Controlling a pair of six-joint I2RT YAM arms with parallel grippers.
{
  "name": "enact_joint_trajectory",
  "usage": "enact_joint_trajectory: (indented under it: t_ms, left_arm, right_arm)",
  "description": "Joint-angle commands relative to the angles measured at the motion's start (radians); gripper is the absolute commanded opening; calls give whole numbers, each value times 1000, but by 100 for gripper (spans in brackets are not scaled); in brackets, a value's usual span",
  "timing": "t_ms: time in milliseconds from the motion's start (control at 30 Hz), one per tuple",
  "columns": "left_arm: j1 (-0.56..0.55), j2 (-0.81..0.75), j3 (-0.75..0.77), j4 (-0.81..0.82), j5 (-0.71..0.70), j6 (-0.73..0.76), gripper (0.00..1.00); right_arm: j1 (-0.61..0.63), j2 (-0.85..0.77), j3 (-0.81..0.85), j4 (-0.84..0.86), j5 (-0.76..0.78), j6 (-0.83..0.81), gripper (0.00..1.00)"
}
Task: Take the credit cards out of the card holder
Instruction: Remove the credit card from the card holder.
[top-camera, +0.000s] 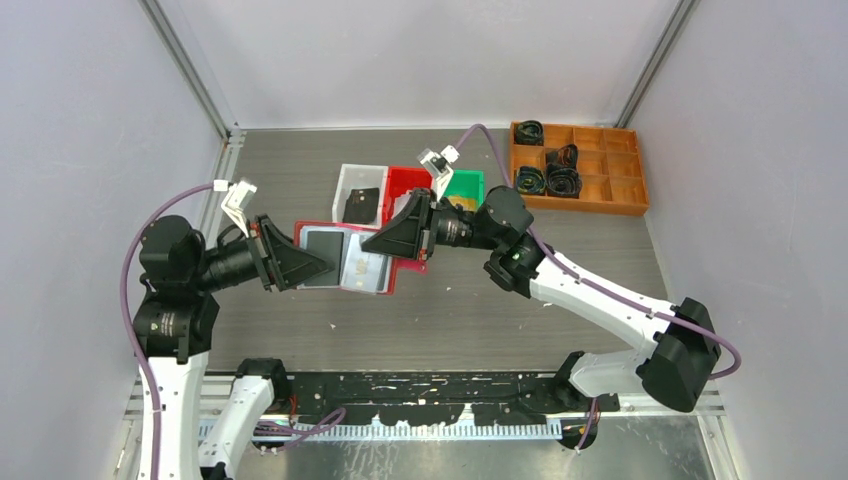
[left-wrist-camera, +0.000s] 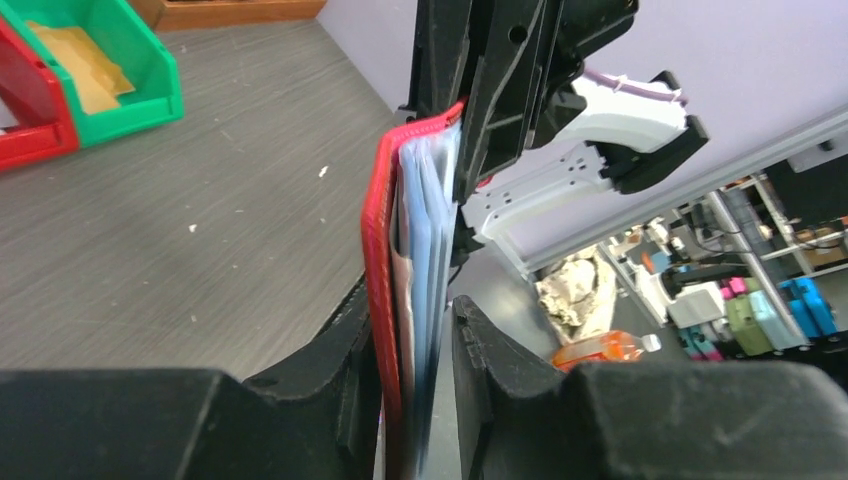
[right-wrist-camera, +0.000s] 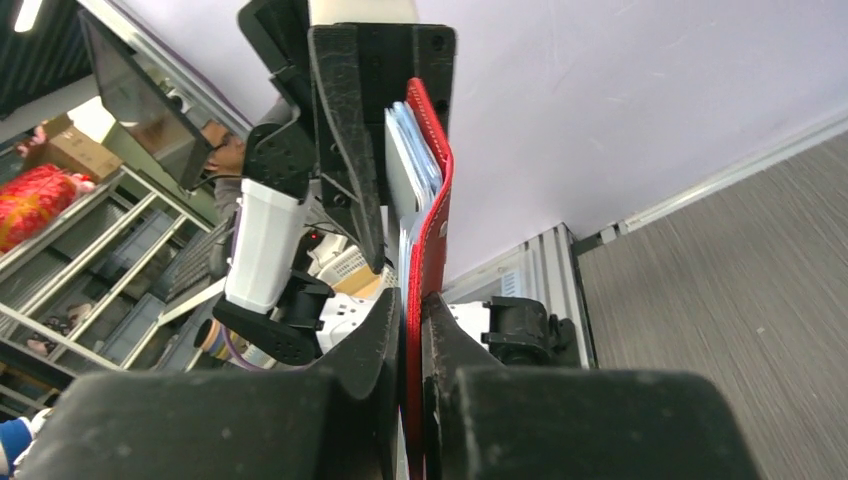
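Observation:
The red card holder (top-camera: 352, 258) hangs open above the table between my two grippers. A dark card (top-camera: 322, 250) shows in its left half and a pale clear sleeve in its right half. My left gripper (top-camera: 305, 262) is partly open around its left edge. In the left wrist view my left gripper (left-wrist-camera: 412, 300) has a finger on either side of the red cover (left-wrist-camera: 380, 260) and the pale blue sleeves (left-wrist-camera: 425, 230). My right gripper (top-camera: 398, 238) is shut on the right edge. In the right wrist view my right gripper (right-wrist-camera: 411, 300) pinches the red cover (right-wrist-camera: 432, 230).
A white bin (top-camera: 345, 178) holding a black card (top-camera: 362, 205), a red bin (top-camera: 403, 183) and a green bin (top-camera: 466, 186) stand just behind the card holder. The green bin (left-wrist-camera: 150, 70) holds a tan-gold flat piece (left-wrist-camera: 80, 75). An orange divided tray (top-camera: 600, 165) stands at the back right.

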Motion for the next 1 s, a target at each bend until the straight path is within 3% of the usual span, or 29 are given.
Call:
enact_joint_trajectory:
  t_ms: [0,167,400,600,633,733,833,967]
  left_arm:
    - [-1,7,-15,176,78,-155,31]
    - [-1,8,-12,180,91,-158,29]
    - [0,16,15,158,100,-145,13]
    - [0,16,26,139,77,-140,15]
    - [0,15,25,139,75,-136,16]
    - [0,7,42,81,26,-52,9]
    - [-1,14,95,-73,-27,135,6]
    - [-1,46,157,-270,-156,384,4]
  right_arm:
    - [23,-32,-12,190,28,61,1]
    - [25,-39,-36,227,41,71,1]
    - [17,-87,-88,166,137,22,1]
    - [14,-72,-122,235,148,76,1]
    - [14,-66,-128,251,150,93,6]
    - [1,-62,-125,237,164,106,42]
    - [-34,-115,-95,88,241,50,62]
    - [-46,-186,13,-216,399,-85,65]
